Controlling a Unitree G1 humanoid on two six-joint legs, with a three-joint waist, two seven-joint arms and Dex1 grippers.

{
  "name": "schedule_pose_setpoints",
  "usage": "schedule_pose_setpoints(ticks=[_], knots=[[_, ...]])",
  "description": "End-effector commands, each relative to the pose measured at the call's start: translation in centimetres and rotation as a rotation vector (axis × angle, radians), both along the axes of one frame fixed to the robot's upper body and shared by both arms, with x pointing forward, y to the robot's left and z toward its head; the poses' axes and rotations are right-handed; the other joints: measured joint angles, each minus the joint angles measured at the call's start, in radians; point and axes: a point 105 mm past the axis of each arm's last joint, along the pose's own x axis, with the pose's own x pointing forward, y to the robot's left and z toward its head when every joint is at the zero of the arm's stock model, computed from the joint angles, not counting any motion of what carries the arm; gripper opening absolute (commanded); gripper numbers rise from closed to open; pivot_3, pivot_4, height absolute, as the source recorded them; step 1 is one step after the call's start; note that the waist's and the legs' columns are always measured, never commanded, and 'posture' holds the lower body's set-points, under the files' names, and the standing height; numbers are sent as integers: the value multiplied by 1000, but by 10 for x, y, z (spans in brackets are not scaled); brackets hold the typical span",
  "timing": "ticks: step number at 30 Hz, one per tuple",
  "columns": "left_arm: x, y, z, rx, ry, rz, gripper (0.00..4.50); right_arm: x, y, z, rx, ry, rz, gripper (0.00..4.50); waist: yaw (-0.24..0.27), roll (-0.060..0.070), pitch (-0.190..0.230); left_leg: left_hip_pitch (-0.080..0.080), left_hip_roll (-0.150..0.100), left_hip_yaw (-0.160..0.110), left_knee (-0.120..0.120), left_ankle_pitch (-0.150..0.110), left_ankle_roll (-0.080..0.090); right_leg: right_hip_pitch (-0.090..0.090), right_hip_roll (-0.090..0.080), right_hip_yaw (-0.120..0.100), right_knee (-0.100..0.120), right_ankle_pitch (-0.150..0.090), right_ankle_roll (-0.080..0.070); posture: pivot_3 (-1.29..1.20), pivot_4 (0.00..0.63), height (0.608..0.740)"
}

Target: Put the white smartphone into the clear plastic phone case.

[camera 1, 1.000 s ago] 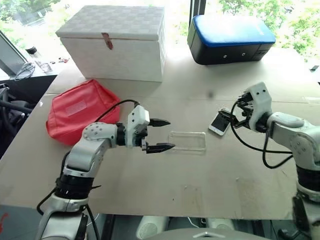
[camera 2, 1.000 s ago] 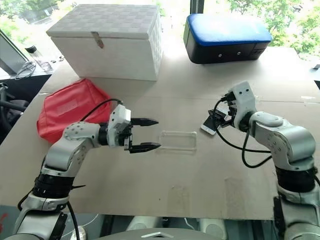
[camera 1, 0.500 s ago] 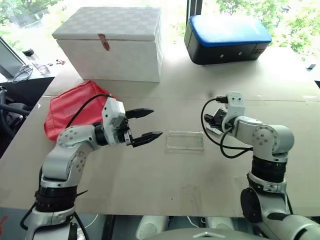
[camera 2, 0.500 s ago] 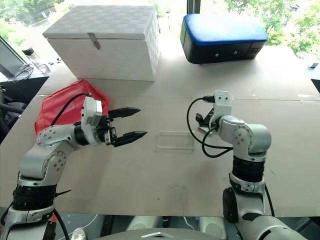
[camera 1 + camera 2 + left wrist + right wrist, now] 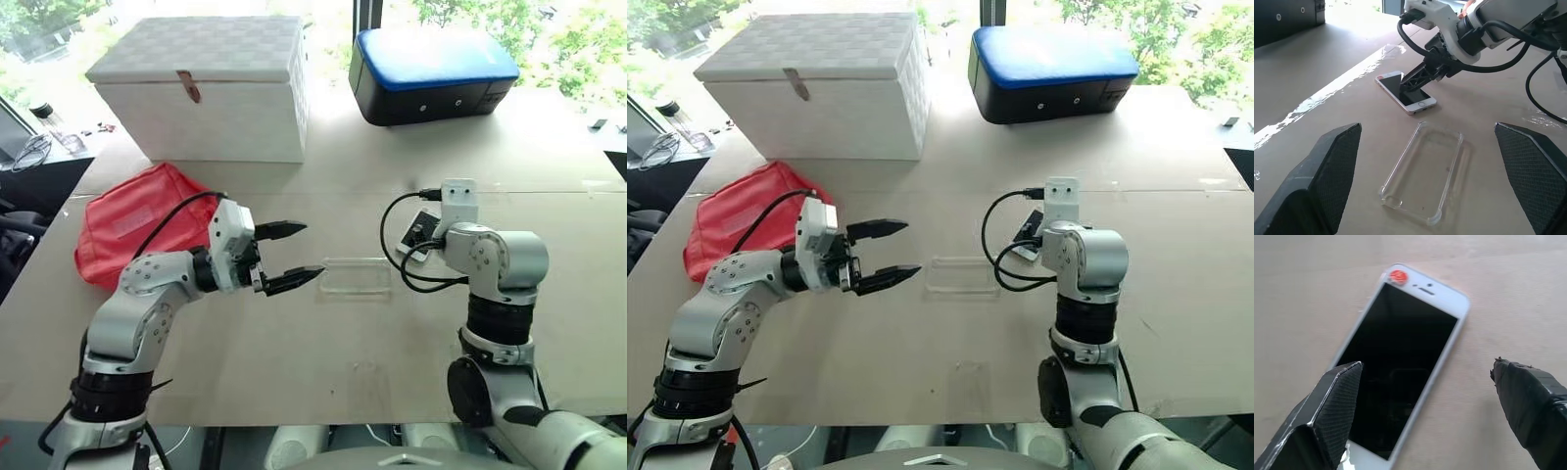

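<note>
Case [image 5: 1422, 174] lay empty on the table [image 5: 294, 343], phone [image 5: 1405, 91] beside it. Left gripper [image 5: 292, 255] and right gripper [image 5: 1413, 81] stood apart, holding nothing.

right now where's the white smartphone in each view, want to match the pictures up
Left eye view: white smartphone right of centre, partly behind the right gripper.
Right eye view: right of centre, beside that wrist.
Left wrist view: upper middle, beyond the clear plastic phone case.
Right wrist view: centre-left, between the open fingers.
Shared landmark: the case, just robot-left of the phone.
</note>
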Motion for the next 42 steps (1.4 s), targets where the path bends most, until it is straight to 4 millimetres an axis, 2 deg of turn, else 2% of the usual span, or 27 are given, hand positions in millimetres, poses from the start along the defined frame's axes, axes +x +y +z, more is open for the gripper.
schedule_pose_setpoints(ticks=[1,7,13,19,27,30,35,38,39,40,42], knots=[[-2,-2,10,-3,-43,-13,4429,4,15,3,114,8,-16,4500,5,0,-1,0,0,0,0,0,0,0,0,0,0,0,0,0,150,740],[-3,-2,5,34,-43,-8,4429,9,19,-10,110,64,-65,4500,4,0,-3,2,0,1,-1,0,0,1,0,0,0,0,0,0,150,740],[-2,-4,7,27,-45,-3,4429,7,54,-17,143,116,24,4500,3,-1,-5,9,0,2,-3,-2,4,6,0,1,0,0,0,0,150,740],[-3,-8,8,26,-45,-2,4429,14,84,2,223,35,151,4500,-8,-2,-9,12,0,2,-5,-3,4,8,1,3,0,-1,-2,0,150,740],[-1,-9,10,21,-44,2,4429,11,71,3,112,53,170,4500,-23,-1,-9,12,2,3,-9,-3,4,6,4,5,-1,-1,-1,0,150,740],[-2,-10,9,21,-42,-1,4429,11,75,3,105,70,162,4500,-21,-1,-9,12,3,3,-11,-3,4,5,4,5,-1,-1,-2,0,150,740],[-1,-13,9,16,-42,-5,4429,8,90,-13,70,137,195,4500,-22,-1,-9,13,3,3,-11,-3,4,6,4,5,-3,-1,-2,0,150,740],[0,-13,9,18,-44,-4,4500,4,88,-23,69,181,205,3735,-21,-2,-10,14,3,3,-11,-3,4,6,5,6,-3,-1,-2,0,150,740],[1,-13,9,19,-45,-2,4500,4,84,-25,68,182,201,3243,-20,-2,-10,14,3,3,-11,-3,4,6,5,6,-3,-1,-2,0,150,740],[1,-13,9,19,-46,0,4500,5,80,-25,69,183,197,2943,-20,-3,-11,14,3,3,-11,-3,4,6,5,5,-3,-1,-2,0,150,740],[1,-13,9,21,-46,3,4500,4,67,-26,70,175,195,2825,-20,-3,-12,14,3,3,-11,-3,4,6,5,6,-3,-1,-2,0,150,740]])
